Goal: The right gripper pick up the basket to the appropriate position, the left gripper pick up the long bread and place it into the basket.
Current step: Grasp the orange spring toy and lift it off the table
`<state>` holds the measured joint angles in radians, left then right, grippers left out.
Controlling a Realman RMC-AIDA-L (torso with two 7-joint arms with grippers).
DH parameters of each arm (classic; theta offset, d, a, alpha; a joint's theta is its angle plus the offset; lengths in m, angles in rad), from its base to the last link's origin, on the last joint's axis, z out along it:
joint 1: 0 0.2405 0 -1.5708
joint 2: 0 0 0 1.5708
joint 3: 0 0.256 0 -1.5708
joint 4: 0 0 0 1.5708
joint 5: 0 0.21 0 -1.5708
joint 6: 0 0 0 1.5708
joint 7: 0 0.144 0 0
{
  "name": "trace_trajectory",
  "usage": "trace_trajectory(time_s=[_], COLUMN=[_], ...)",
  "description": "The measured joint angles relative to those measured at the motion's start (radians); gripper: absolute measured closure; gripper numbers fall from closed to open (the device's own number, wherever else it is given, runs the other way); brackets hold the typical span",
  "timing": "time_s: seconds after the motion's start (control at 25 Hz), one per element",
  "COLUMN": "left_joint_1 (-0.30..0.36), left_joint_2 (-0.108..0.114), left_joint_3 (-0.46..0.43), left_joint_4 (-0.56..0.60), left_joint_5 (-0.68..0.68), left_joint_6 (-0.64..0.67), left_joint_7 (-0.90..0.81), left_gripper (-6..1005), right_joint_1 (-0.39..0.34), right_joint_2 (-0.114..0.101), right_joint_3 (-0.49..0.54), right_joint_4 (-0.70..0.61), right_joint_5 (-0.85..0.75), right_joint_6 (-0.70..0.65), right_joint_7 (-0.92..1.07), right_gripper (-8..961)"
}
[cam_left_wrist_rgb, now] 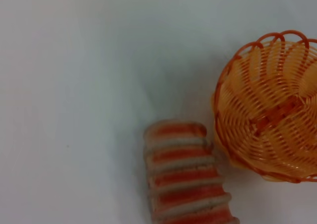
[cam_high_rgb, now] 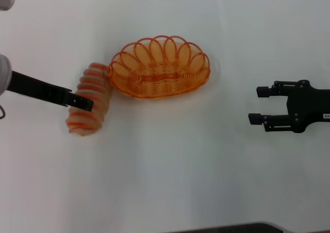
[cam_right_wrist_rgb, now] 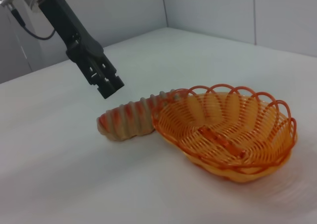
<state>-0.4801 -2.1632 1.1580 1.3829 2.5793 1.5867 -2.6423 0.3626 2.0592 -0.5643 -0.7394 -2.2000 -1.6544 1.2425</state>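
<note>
Left gripper raised above the middle of the long bread, clear of the loaf in the right wrist view; whether parted or closed cannot be told. Long bread lying flat on the white table, far end just beside, possibly touching, the left rim of the basket. Basket upright on the table, holding nothing. Right gripper well apart to the right, fingers spread, gripping nothing.

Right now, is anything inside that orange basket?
Nothing: only the basket's own woven base shows. The long bread lies outside, against its rim, below the left gripper.
</note>
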Motion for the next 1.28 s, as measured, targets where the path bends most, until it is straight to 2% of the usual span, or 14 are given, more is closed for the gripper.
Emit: trace_trajectory(time_s=[0.36,1.28], left_joint_1=[-0.008,-0.029], left_joint_2=[-0.001,-0.003], left_joint_3=[0.102,0.176], left_joint_4=[-0.003,-0.085], left_joint_5=[0.053,0.059], left_joint_6=[-0.05,-0.128], left_joint_7=[-0.098,-0.117], left_gripper=[175,234], right_joint_1=[0.006,0.017], right_joint_2=[0.005,0.004], right_joint_3=[0.006,0.002], right_joint_4=[0.0,0.0], right_joint_5=[-0.001,-0.006], right_joint_6=[0.006,0.01], right_joint_7=[0.0,0.015], right_gripper=[163,167])
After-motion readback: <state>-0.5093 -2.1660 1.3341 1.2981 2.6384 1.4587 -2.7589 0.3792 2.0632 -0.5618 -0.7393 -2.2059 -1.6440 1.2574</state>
